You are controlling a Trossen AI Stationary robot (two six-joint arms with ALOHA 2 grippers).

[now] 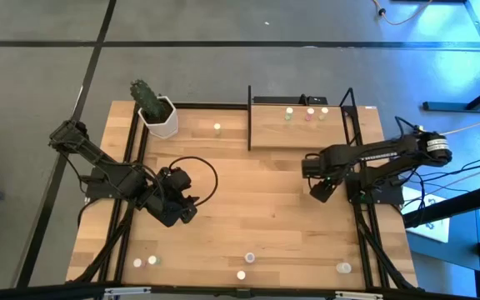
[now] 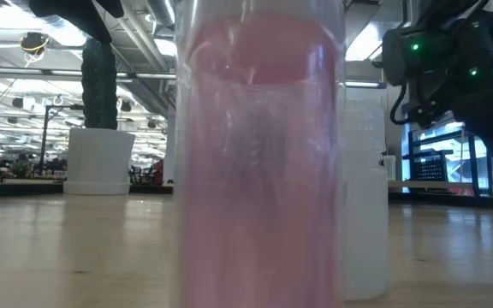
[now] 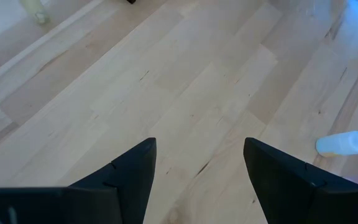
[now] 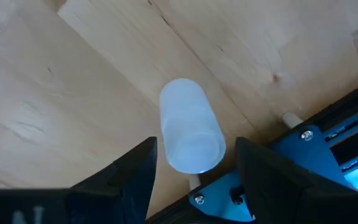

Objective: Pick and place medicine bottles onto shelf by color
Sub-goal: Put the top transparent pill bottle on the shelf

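Observation:
A whitish medicine bottle (image 4: 188,118) stands on the table near its right edge. My right gripper (image 4: 196,146) (image 1: 317,193) points down over it, open, one finger on each side with a thin gap at both. My left gripper (image 1: 186,208) (image 3: 197,162) hangs open over bare wood at the table's left. The shelf (image 1: 298,137) stands at the far right, with three small bottles (image 1: 310,112) in a row along its far edge. One pale bottle (image 1: 217,128) stands alone left of the shelf. In the low view a pink bottle (image 2: 259,154) fills the middle.
A white pot with a cactus (image 1: 158,115) stands at the far left corner, and a black cable loop (image 1: 200,173) lies by my left arm. Several bottles (image 1: 249,258) stand along the near edge. A blue mount (image 4: 328,155) is close beside my right gripper.

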